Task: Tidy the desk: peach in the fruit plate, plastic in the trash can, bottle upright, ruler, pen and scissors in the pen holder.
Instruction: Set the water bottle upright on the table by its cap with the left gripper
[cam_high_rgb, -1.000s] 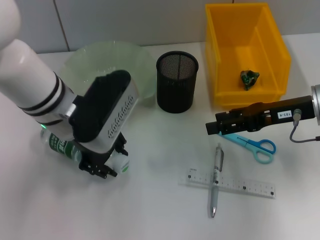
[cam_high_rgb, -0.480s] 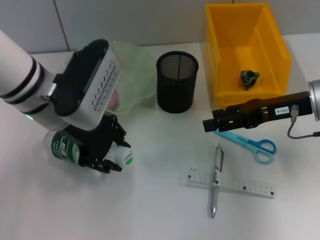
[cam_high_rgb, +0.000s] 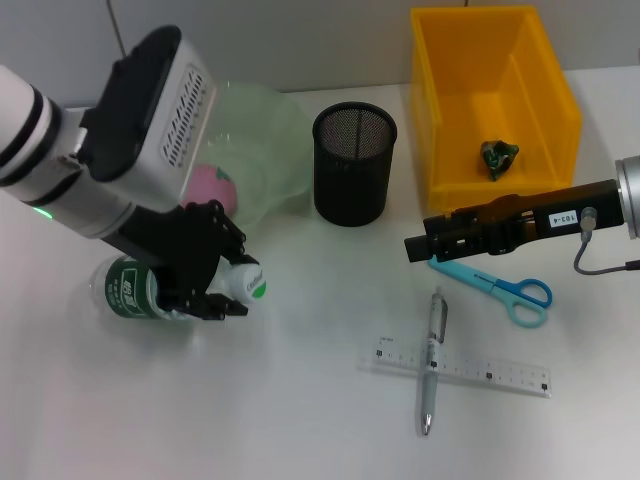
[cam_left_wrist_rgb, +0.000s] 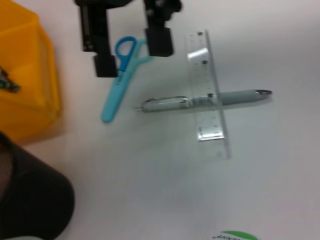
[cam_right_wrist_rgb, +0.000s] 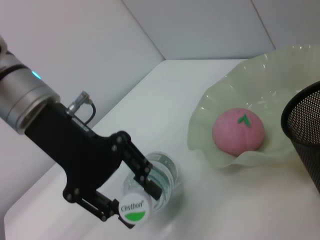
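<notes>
the left tool clamps the bottle, hiding its neck; right tool near scissors, its opening unclear.

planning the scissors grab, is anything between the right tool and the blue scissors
Nothing visible: the right tool hovers well above the blades of the blue-handled scissors, and the grey pen across the clear plastic ruler lies apart, nearer the robot.

Pink peach, yellow bin
</notes>
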